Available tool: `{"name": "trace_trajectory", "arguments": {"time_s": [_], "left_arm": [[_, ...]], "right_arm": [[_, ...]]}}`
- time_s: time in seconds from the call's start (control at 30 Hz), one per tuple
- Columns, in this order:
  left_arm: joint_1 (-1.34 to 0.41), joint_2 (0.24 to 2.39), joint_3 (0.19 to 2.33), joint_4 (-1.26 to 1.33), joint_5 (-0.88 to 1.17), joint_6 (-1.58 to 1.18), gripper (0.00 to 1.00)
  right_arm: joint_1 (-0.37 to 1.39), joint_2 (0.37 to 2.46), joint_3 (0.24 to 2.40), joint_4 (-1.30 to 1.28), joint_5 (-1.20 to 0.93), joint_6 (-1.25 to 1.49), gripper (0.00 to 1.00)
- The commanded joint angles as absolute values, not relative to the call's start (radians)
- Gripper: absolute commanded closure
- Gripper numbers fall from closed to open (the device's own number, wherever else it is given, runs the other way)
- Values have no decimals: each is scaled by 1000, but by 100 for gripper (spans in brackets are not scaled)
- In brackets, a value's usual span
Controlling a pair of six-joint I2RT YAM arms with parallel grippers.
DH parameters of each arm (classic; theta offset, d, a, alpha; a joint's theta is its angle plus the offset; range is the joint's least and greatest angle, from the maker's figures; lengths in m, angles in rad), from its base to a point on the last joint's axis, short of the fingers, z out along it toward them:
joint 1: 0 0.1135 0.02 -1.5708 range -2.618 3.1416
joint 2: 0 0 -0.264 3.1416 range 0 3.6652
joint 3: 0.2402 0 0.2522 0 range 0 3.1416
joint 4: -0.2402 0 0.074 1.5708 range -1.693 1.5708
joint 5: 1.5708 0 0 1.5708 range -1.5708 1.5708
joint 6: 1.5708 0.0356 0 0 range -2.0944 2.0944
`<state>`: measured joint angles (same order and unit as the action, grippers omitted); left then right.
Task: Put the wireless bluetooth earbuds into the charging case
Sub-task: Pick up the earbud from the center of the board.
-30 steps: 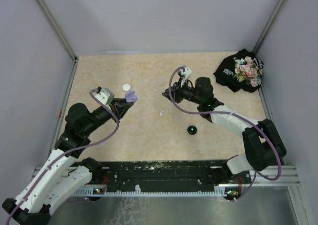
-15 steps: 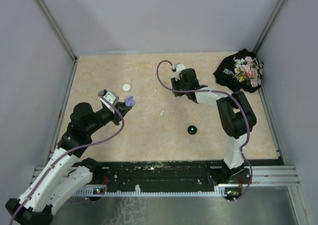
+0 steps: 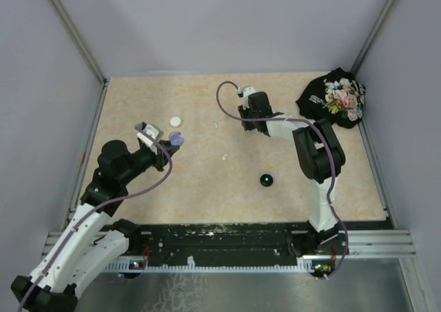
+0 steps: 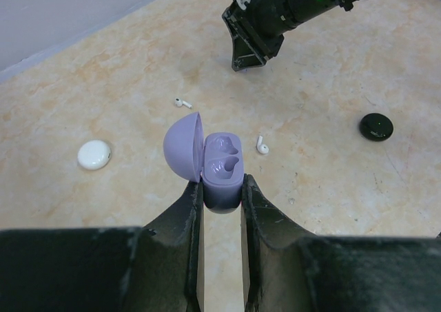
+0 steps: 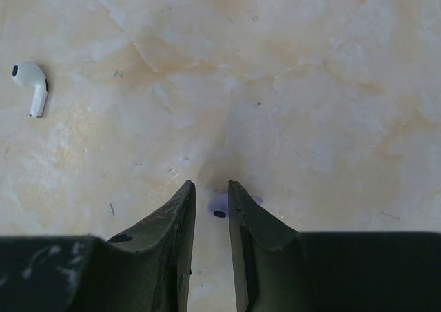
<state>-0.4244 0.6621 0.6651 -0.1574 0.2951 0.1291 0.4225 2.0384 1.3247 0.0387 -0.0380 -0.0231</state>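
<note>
Lying on the surface right at the tips of the right tool [image 5: 210, 188], a tiny pale-purple earbud [image 5: 218, 207] with a dark dot is partly hidden under one finger. That tool's jaws stand narrow, with only a slim gap, and whether they already pinch the bud cannot be told.

Its home, the small lavender plastic charging case [image 4: 222, 162], is clamped at its base between the fingers of the left tool [image 4: 220, 186], lid swung open to the left and both moulded wells bare. By that showing the task looks barely begun: the case is presented and open, but no bud is seated, and this one has yet to be lifted and carried across. A second purple bud does not show anywhere.

Just right of the held case lies a white stemmed earbud [image 4: 262, 144], and another white one [image 4: 182, 102] lies farther ahead of the left tool. A round white disc case [image 4: 94, 154] sits off to its left, a round black disc case [image 4: 376, 126] well off to its right.

All rest on a beige marbled surface [image 3: 207, 181], closed in by plain grey-lilac walls [image 3: 227, 29]. A crumpled black cloth with a floral print [image 3: 334, 98] lies in the far right corner.
</note>
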Motion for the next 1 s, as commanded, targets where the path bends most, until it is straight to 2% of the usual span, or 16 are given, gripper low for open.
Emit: {"name": "trace_trajectory", "arguments": {"time_s": [0.0, 0.17, 0.53, 0.67, 0.8, 0.97], "left_arm": [[-413, 657, 660, -138, 314, 135, 100], [-407, 655, 661, -133, 335, 132, 100], [-399, 651, 660, -137, 334, 127, 100], [-397, 650, 662, -140, 329, 124, 100], [-399, 647, 660, -141, 328, 123, 100], [-396, 644, 660, -142, 330, 121, 100]], "right_arm": [[416, 2014, 1338, 21, -42, 3, 75], [416, 1982, 1300, -18, -53, 24, 79], [460, 1881, 1196, -58, -29, 105, 81], [493, 1858, 1192, -118, 2, 138, 79], [521, 1826, 1170, -147, 0, 155, 73], [543, 1790, 1137, -166, -14, 159, 72]]}}
